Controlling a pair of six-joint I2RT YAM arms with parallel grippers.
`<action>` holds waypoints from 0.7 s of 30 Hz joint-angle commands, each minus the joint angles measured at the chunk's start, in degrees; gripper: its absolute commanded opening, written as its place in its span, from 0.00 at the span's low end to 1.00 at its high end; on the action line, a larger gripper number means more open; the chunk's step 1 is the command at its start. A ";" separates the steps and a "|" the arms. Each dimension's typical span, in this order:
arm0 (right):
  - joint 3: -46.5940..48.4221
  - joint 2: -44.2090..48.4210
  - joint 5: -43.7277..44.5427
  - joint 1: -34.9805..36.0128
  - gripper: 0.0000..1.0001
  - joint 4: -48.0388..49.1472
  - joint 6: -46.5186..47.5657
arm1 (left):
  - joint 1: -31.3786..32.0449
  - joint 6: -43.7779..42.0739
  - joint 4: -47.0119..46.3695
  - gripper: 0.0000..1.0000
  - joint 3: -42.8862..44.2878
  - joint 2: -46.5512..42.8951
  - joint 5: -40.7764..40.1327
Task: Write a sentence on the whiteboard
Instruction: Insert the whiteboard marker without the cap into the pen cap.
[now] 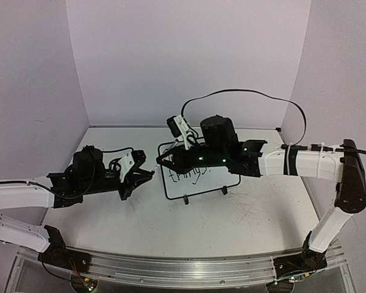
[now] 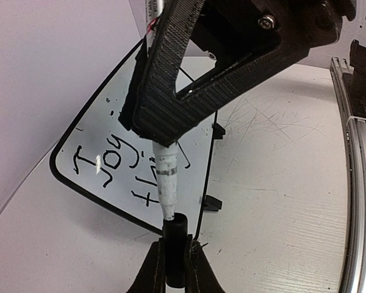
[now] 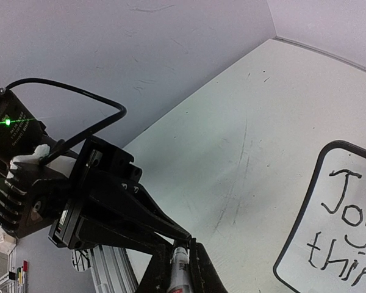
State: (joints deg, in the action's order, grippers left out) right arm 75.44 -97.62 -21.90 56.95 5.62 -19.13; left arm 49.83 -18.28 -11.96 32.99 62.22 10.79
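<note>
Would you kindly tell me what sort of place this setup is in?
Probably a robotics lab test cell: plain pale walls enclose a scratched white tabletop, a left arm and right arm mount on a metal rail at its near edge, and a small whiteboard stands there.

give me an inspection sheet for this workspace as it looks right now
surface: white tabletop, heavily scratched
job's things: whiteboard standing on its feet; sentence in black, partly hidden by the arms
clutter: nothing seen
grippers: left gripper shut on black cap; right gripper shut on marker, its tip at the cap's mouth
cables: black cable loops above the right arm
surroundings: plain walls on three sides; metal rail at the near edge
</note>
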 commanded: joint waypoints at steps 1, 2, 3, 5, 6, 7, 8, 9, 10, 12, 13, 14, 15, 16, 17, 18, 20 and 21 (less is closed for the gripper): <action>2.00 -1.57 0.80 0.71 0.00 -1.31 1.83 | 0.43 -0.57 -3.19 0.00 3.22 -0.88 1.23; 1.78 -1.50 0.76 0.68 0.00 -1.39 1.94 | 0.44 -0.58 -3.15 0.00 3.17 -1.00 1.07; 1.57 -1.35 0.51 0.70 0.00 -1.40 1.98 | 0.44 -0.58 -3.15 0.00 3.12 -1.24 0.99; 0.86 -0.77 -0.28 0.69 0.00 -1.36 2.00 | 0.41 -0.44 -3.14 0.00 2.96 -1.48 0.83; 0.51 -0.50 -0.56 0.67 0.00 -1.34 1.94 | 0.44 -0.42 -3.10 0.00 2.95 -1.59 0.74; 0.26 -0.32 -0.71 0.63 0.00 -1.35 1.91 | 0.44 -0.36 -3.07 0.00 2.94 -1.70 0.71; 0.08 -0.27 -0.92 0.61 0.00 -1.34 1.87 | 0.44 -0.32 -3.07 0.00 2.91 -1.80 0.73; -0.12 -0.21 -1.13 0.57 0.00 -1.34 1.82 | 0.44 -0.29 -3.07 0.00 2.87 -1.91 0.75; -0.46 -0.06 -1.21 0.46 0.00 -1.32 1.70 | 0.40 -0.28 -3.09 0.00 2.87 -2.01 0.73; -1.29 0.40 -1.49 0.10 0.00 -1.27 1.52 | 0.44 -0.22 -3.07 0.00 2.86 -2.21 0.72; -1.69 0.73 -1.62 -0.21 0.00 -1.19 1.41 | 0.44 -0.06 -3.03 0.00 2.87 -2.28 0.59; -2.20 1.08 -1.66 -0.46 0.00 -1.14 1.45 | 0.44 0.15 -2.99 0.00 2.91 -2.31 0.50; -2.63 1.41 -1.78 -0.70 0.00 -1.08 1.47 | 0.44 0.33 -2.98 0.00 2.89 -2.35 0.56; -2.98 1.64 -2.02 -0.95 0.00 -0.99 1.50 | 0.44 0.47 -2.98 0.00 2.91 -2.34 0.66; -3.14 1.72 -2.31 -1.08 0.00 -0.96 1.54 | 0.44 0.68 -3.00 0.00 2.94 -2.25 0.77; -3.31 1.82 -2.41 -1.12 0.00 -0.96 1.59 | 0.44 0.87 -3.03 0.00 3.00 -2.19 0.84; -3.41 1.87 -2.63 -1.13 0.00 -0.88 2.03 | 0.44 1.20 -2.91 0.00 3.09 -2.04 1.10; -3.29 1.77 -2.64 -1.14 0.00 -0.93 2.23 | 0.44 1.29 -2.89 0.00 3.18 -2.04 1.31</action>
State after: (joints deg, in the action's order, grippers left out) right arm 73.08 -97.54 -24.34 56.38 6.62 -18.09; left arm 50.27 -18.00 -10.37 32.99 61.78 11.08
